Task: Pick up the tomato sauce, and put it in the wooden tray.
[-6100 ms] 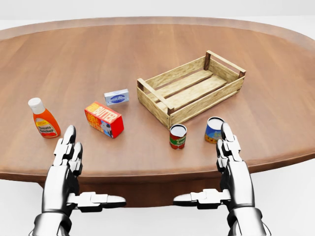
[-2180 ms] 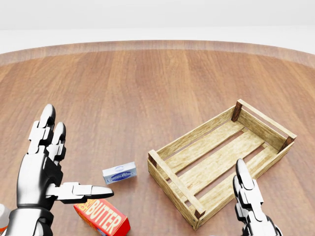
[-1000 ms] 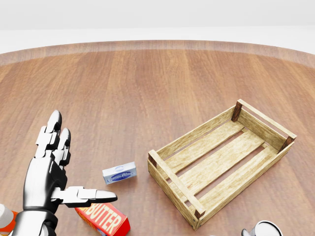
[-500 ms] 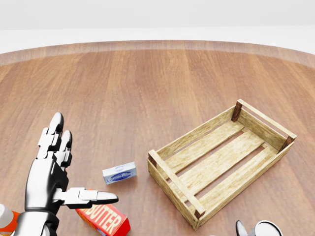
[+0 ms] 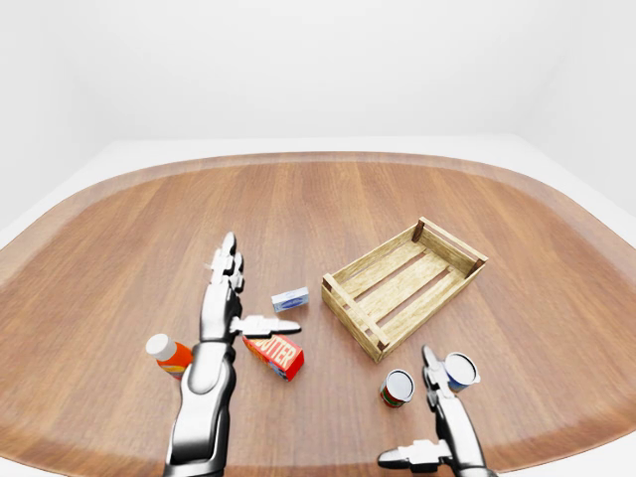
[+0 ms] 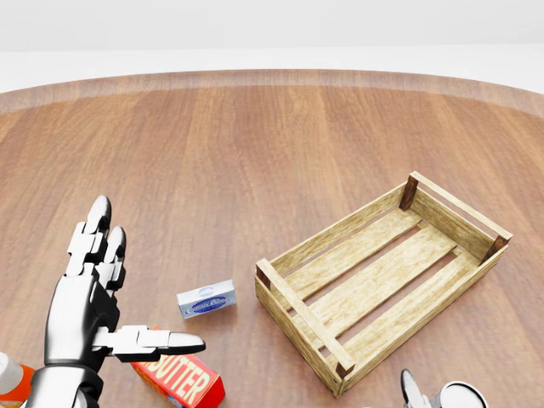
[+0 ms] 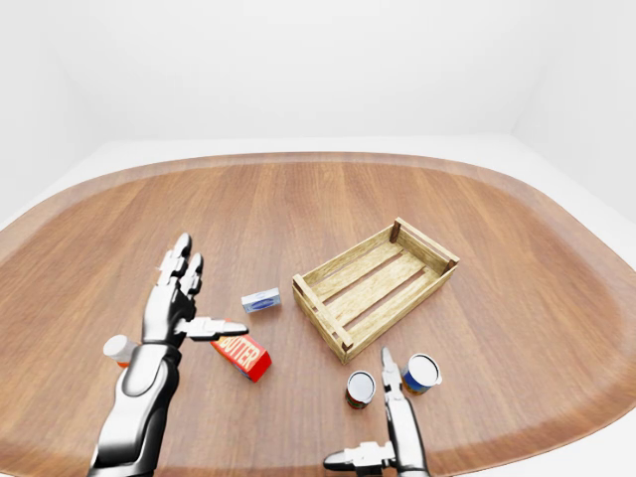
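Note:
The tomato sauce [image 5: 396,388], a can with a red and green label, stands upright on the wooden table below the wooden tray [image 5: 350,310], which is empty. My right hand [image 5: 422,417] is open just right of the can, between it and a blue-labelled can [image 5: 460,371], touching neither. In the head view only its fingertip [image 6: 406,380] shows at the bottom edge. My left hand [image 6: 127,289] is open with fingers up and thumb out, hovering at the left over the butter box [image 6: 183,380].
A small blue and white box [image 6: 206,300] lies left of the tray. An orange bottle with a white cap [image 5: 169,353] stands beside my left forearm. The oval table's [image 5: 119,238] near edge runs just below my hands in the eye views.
The head view has shifted up and closer since the oldest frame. In the last second my right fingertip has risen slightly at the bottom edge; the left hand barely moved.

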### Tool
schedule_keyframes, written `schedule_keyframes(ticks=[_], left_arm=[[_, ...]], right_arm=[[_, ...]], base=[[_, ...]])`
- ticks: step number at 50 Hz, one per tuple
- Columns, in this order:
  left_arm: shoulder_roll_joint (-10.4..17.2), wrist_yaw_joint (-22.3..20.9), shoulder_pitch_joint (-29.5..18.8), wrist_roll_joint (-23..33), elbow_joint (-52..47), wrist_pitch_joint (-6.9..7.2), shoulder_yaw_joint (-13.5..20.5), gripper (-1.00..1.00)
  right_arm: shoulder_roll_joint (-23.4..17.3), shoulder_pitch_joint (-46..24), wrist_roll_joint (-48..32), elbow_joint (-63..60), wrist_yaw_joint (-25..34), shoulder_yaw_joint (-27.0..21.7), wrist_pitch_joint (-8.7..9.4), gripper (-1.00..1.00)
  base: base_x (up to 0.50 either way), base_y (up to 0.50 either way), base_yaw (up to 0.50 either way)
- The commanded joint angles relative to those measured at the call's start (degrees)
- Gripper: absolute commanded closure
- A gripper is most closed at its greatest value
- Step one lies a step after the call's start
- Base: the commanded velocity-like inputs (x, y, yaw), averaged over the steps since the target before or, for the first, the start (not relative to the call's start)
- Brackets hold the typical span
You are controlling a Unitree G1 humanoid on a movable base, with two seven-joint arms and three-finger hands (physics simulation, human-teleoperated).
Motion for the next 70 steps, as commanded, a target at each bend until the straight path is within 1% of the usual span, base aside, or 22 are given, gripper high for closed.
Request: schedule_keyframes(ticks=[1,9,15,23,30,39,66,67,68,69,70], left_arm=[[0.0,0.0,0.1,0.1,-0.1,0.0,-0.1,-1.0],[-0.1,0.0,0.2,0.1,0.1,0.0,-0.2,-1.0],[-0.1,0.0,0.4,0.2,0.1,0.0,-0.3,-1.0],[-0.1,0.0,0.3,0.3,0.3,0.0,-0.3,-1.0],[-0.1,0.0,0.3,0.3,0.2,0.0,-0.4,-1.0],[-0.2,0.0,0.3,0.4,0.7,0.0,-0.5,-1.0],[-0.2,0.0,0.6,0.5,0.7,0.0,-0.7,-1.0],[-0.2,0.0,0.6,0.5,1.0,0.0,-0.7,-1.0],[-0.2,0.0,0.6,0.5,1.0,0.0,-0.7,-1.0],[-0.2,-0.1,0.5,0.5,1.2,0.0,-0.6,-1.0],[-0.2,-0.1,0.5,0.5,1.2,0.0,-0.7,-1.0]], right_arm=[[0.7,-3.4,-0.5,4.7,-0.3,-1.0,0.0,-1.0],[1.6,-7.0,-1.0,8.2,0.0,-2.5,0.0,-1.0],[2.3,-8.5,-1.4,8.2,0.3,-3.2,0.0,-1.0],[2.8,-10.8,-2.4,13.2,-0.3,-3.7,0.0,-1.0],[2.9,-11.9,-2.7,14.0,-0.4,-3.9,0.0,-1.0],[3.0,-14.5,-3.4,20.3,-1.2,-4.7,0.0,-1.0],[3.0,-17.3,-3.7,26.2,-1.7,-5.9,0.0,-1.0],[3.0,-17.3,-3.1,26.1,-1.0,-5.9,0.0,-0.11],[3.0,-17.3,-3.0,26.1,-1.0,-5.9,0.0,0.13],[3.0,-17.1,-3.0,25.7,-0.9,-5.9,0.0,0.13],[3.0,-17.1,-2.8,25.6,-0.8,-5.9,0.0,0.82]], base=[[0.0,0.0,0.0],[0.0,0.0,0.0],[0.0,0.0,0.0],[0.0,0.0,0.0],[0.0,0.0,0.0],[0.0,0.0,0.0],[0.0,0.0,0.0],[0.0,0.0,0.0],[0.0,0.0,0.0],[0.0,0.0,0.0],[0.0,0.0,0.0]])
